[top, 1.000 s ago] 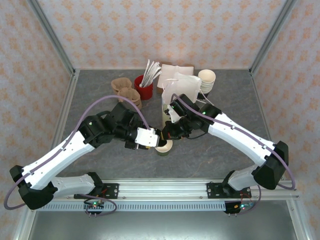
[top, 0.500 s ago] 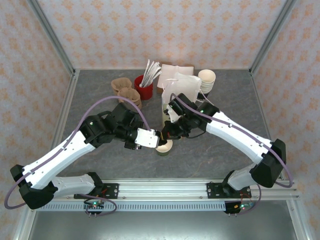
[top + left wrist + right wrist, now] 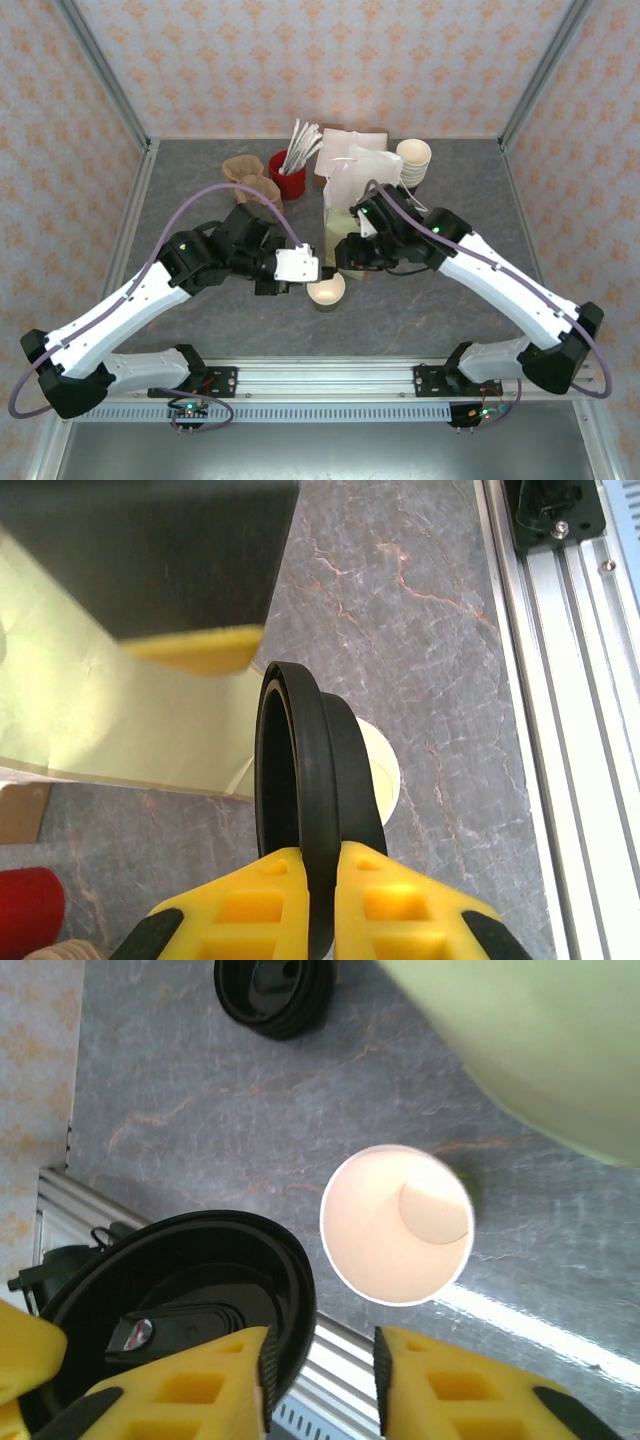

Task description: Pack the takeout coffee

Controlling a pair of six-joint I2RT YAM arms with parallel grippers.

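coffee cup point(image 3: 397, 1223): upright on the tabletop point(image 3: 170, 1110), just in front of the paper bag point(image 3: 520, 1040), mouth open, no lid on it yet
handling: looks empty, so probably super light and tippy; thin paper walls would dent, so I'd take it low around the sides, gently
black lid point(image 3: 300, 780): pinched on edge by its rim, well above the cup's rim
left hand point(image 3: 320, 865): clamped on that lid, arm bent inward
right hand point(image 3: 322, 1345): fingers apart, nothing between them, pointing down near the cup
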